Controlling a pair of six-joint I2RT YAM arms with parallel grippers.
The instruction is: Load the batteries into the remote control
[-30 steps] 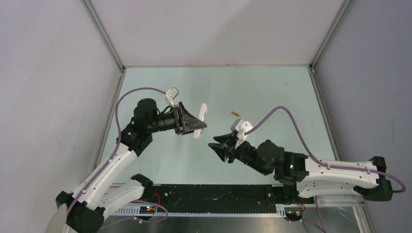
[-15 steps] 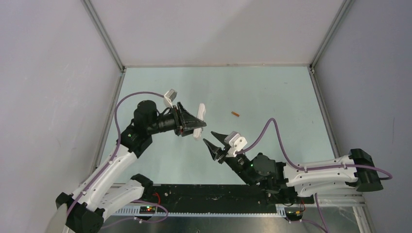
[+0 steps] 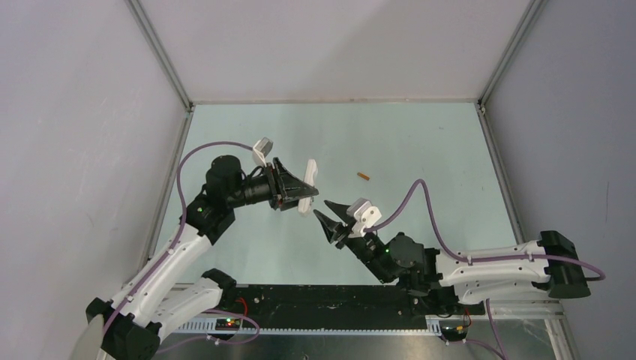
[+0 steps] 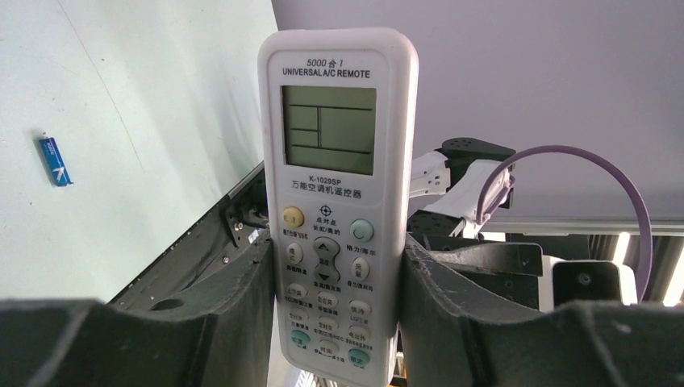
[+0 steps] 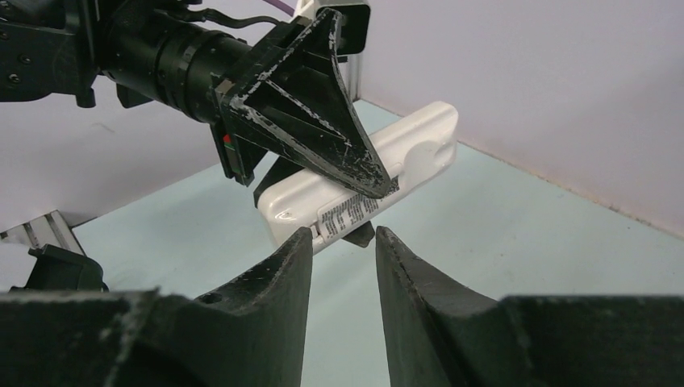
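White remote control point(image 4: 337, 201) inside the left pincer point(image 4: 335, 270)

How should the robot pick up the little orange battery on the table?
Grip the orange battery round its middle, coming straight down from above. It lies flat on the table, so its top, long sides and ends are free. Set the jaws across its thin width, one on each long side; held end to end it would likely slip.
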